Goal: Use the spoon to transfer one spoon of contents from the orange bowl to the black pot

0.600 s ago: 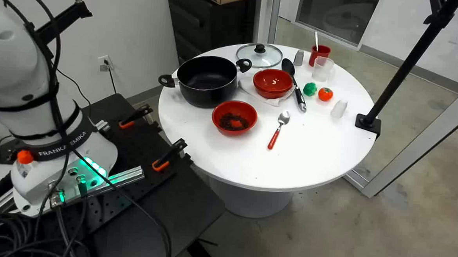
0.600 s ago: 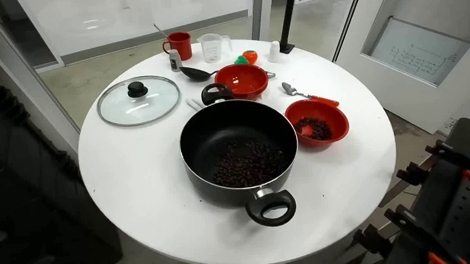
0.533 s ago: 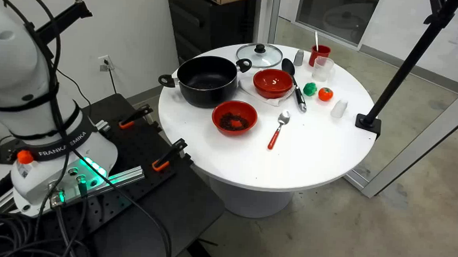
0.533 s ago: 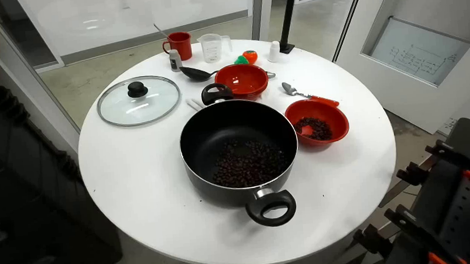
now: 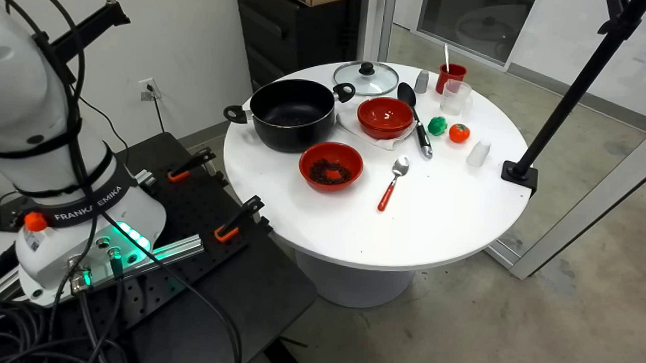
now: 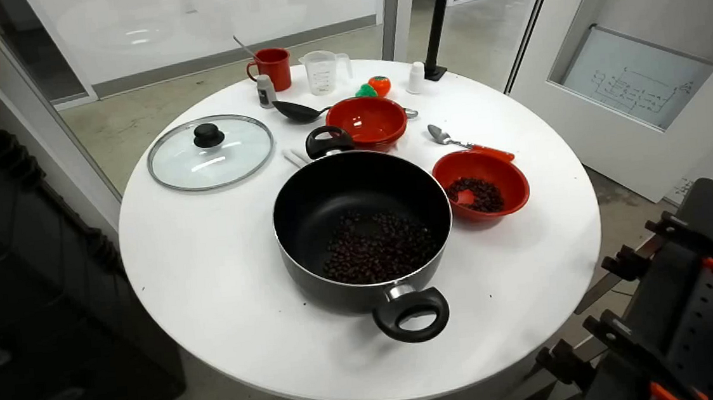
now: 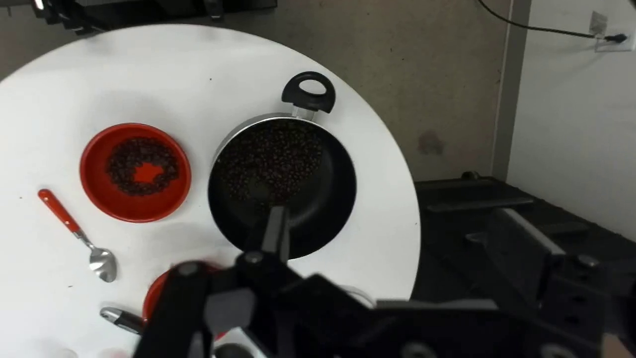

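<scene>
The spoon (image 5: pixel 393 183) lies on the white table, red handle and metal scoop, in both exterior views (image 6: pixel 487 151) and the wrist view (image 7: pixel 60 211). The orange bowl (image 5: pixel 328 187) sits beside it with dark beans inside; it also shows in an exterior view (image 6: pixel 484 163) and the wrist view (image 7: pixel 136 213). The black pot (image 5: pixel 295 137) stands beside the bowl, with many dark beans visible inside in an exterior view (image 6: pixel 332 294) and the wrist view (image 7: pixel 328 219). My gripper (image 7: pixel 391 214) is open and empty, high above the table on the pot's side; both exterior views leave it out.
Stacked red bowls (image 5: pixel 385 118) sit on a white cloth behind the pot. A glass lid (image 6: pixel 209 153), black ladle (image 6: pixel 298 111), red mug (image 6: pixel 274 70), measuring cup (image 6: pixel 321 72), shakers, tomato and green piece stand around the far side. A black pole (image 5: pixel 573 95) rises at the table's edge.
The arm's upper link has shifted slightly left and down in an exterior view. The spoon, bowl and pot have not moved.
</scene>
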You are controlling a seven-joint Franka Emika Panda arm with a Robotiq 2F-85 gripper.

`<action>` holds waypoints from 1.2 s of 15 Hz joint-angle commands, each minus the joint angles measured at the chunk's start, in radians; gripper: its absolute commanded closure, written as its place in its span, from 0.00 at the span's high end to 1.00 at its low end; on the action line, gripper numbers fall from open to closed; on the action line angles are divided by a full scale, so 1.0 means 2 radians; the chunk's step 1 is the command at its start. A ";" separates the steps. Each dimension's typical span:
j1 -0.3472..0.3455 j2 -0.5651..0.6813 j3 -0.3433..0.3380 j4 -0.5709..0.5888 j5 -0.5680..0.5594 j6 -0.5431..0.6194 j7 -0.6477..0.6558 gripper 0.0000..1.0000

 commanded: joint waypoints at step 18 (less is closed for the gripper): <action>-0.095 0.323 -0.079 0.078 -0.237 0.014 -0.105 1.00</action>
